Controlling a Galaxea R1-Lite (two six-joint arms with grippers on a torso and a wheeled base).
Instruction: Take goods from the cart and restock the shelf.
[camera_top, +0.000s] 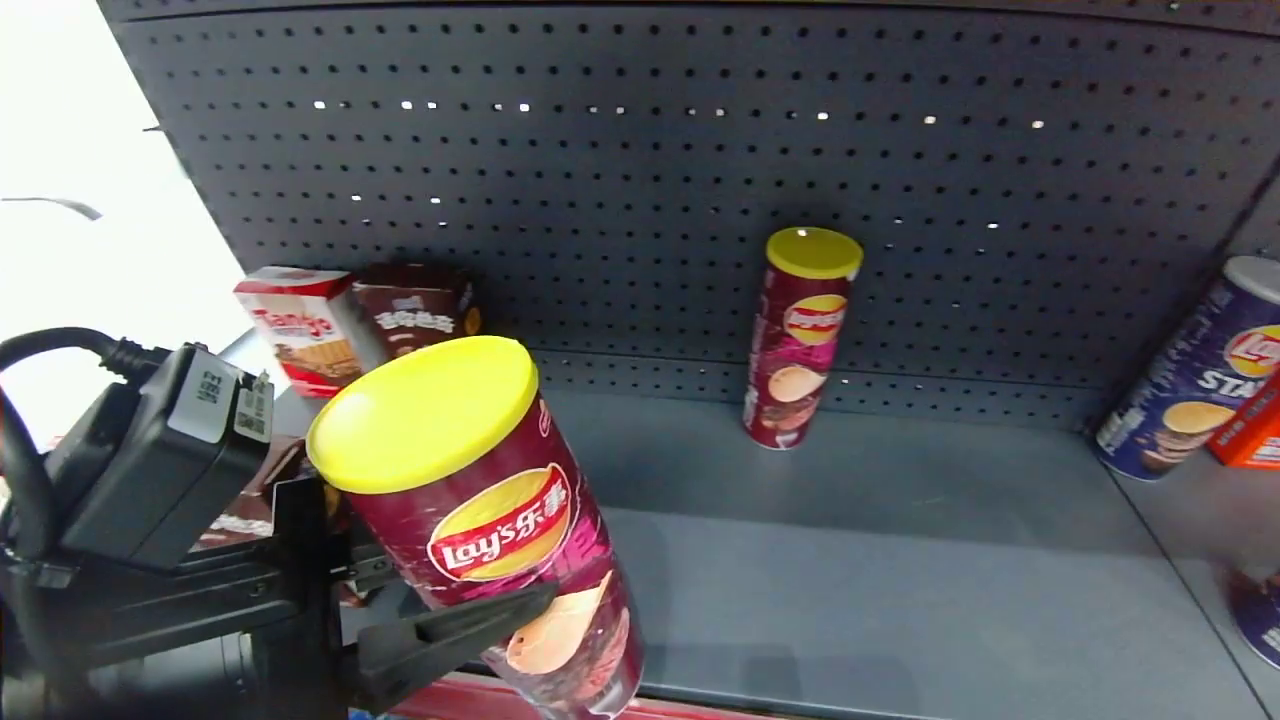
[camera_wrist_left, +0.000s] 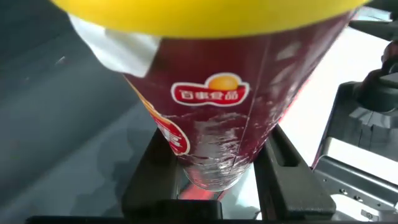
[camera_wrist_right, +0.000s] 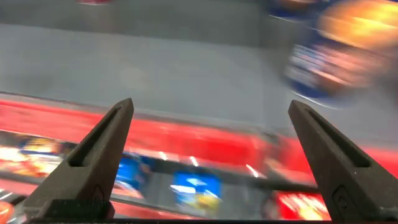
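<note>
A maroon chip can with a yellow lid (camera_top: 480, 520) hangs tilted over the shelf's front left edge, and my left gripper (camera_top: 440, 600) is shut on its lower body. In the left wrist view the same can (camera_wrist_left: 224, 118) sits between the black fingers (camera_wrist_left: 292, 180). A second maroon can with a yellow lid (camera_top: 797, 335) stands upright at the back of the grey shelf (camera_top: 900, 560), against the pegboard. My right gripper (camera_wrist_right: 211, 162) is open, with nothing between its fingers, above the shelf's red front edge (camera_wrist_right: 205, 146).
Two snack boxes (camera_top: 345, 325) stand at the shelf's back left. A blue chip can (camera_top: 1195, 375) leans at the right beside an orange box (camera_top: 1250, 430). A dark pegboard wall (camera_top: 640, 180) backs the shelf. Bare shelf floor lies between the cans.
</note>
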